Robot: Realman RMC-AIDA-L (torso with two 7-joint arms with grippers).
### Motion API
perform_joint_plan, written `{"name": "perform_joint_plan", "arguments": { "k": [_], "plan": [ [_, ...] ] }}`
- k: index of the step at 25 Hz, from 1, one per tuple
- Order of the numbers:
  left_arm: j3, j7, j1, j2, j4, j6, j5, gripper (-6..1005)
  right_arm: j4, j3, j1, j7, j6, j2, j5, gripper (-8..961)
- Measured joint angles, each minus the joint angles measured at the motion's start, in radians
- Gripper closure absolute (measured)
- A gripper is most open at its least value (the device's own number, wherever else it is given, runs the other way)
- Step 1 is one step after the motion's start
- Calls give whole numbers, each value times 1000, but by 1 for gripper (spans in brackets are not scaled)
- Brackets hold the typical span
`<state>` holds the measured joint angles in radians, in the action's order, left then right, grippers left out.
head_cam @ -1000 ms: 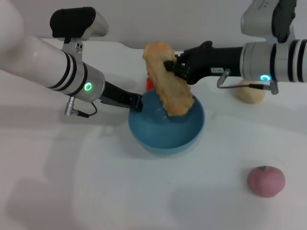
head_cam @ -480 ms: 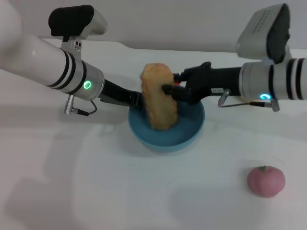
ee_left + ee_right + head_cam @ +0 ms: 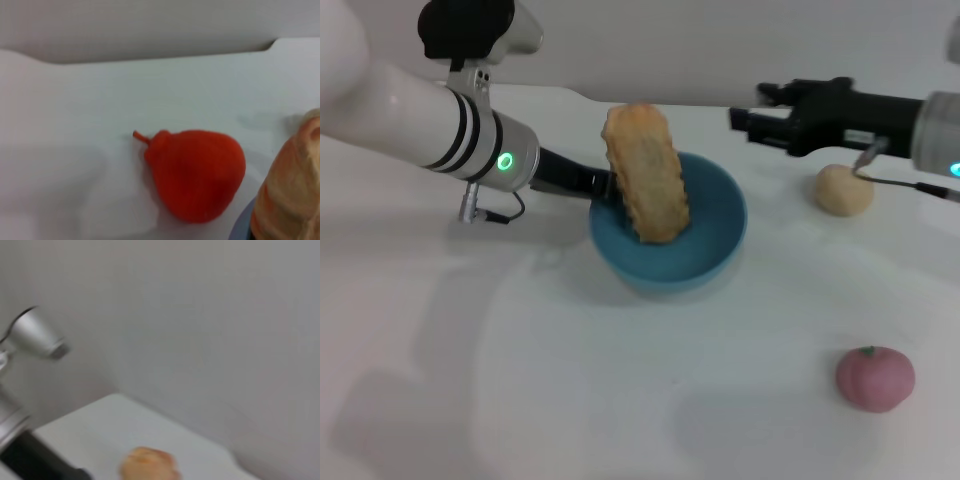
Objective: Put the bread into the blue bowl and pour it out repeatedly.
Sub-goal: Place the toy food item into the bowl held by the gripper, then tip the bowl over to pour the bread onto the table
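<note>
The long tan loaf of bread with scalloped edges stands on end inside the round light-blue plastic bowl, just left of centre in the head view; its lower end sits in the bowl and its upper end leans over the far left rim. The left gripper reaches in from the upper left and its dark jaws are closed on the bowl's left rim. The right gripper hovers at the upper right, clear of the bread, its jaws parted and holding nothing. On the white counter a small round beige lump lies below the right arm, and a pink round fruit sits at lower right. The left wrist view shows a red pear-shaped fruit beside the bowl
</note>
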<state>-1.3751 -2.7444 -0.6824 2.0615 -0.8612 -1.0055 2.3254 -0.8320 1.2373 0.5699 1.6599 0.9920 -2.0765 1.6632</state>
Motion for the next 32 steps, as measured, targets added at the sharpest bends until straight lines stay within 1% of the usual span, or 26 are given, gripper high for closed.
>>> {"name": "perform_joint_plan", "arguments": {
  "k": [2, 4, 6, 8, 12, 13, 17, 20, 23, 28, 32],
  "plan": [
    [-8, 3, 0, 2, -9, 38, 0, 963, 2, -60, -19, 0, 6, 0, -1, 401],
    [-31, 4, 0, 4, -15, 85, -2, 963, 14, -121, -39, -1, 5, 0, -1, 402],
    [-73, 5, 4, 3, -25, 130, -10, 962, 38, -184, -61, -4, -1, 0, -2, 402],
    [-129, 5, 8, 3, -43, 185, -17, 962, 65, -248, -82, -6, -3, 0, -3, 401],
    [-279, 6, 16, 3, -80, 342, -20, 962, 119, -362, -125, -7, 5, 2, -4, 401],
    [-322, 6, 16, 3, -82, 393, -18, 962, 130, -389, -137, -7, 6, 2, -4, 401],
    [-449, 7, 9, 3, -76, 553, -15, 962, 176, -473, -174, -7, 33, 1, -7, 402],
    [-518, 22, 9, 2, -63, 659, -13, 963, 214, -520, -187, -7, 55, 3, -16, 402],
    [-560, 47, 6, 5, -29, 755, -12, 963, 227, -544, -201, -8, 64, 3, -20, 402],
    [-663, 57, -26, 9, 79, 923, -17, 963, 232, -560, -211, -9, 89, 3, -28, 402],
    [-809, 63, -46, 12, 158, 1086, -15, 963, 237, -561, -212, -9, 108, 3, -30, 402]
  ]
}}
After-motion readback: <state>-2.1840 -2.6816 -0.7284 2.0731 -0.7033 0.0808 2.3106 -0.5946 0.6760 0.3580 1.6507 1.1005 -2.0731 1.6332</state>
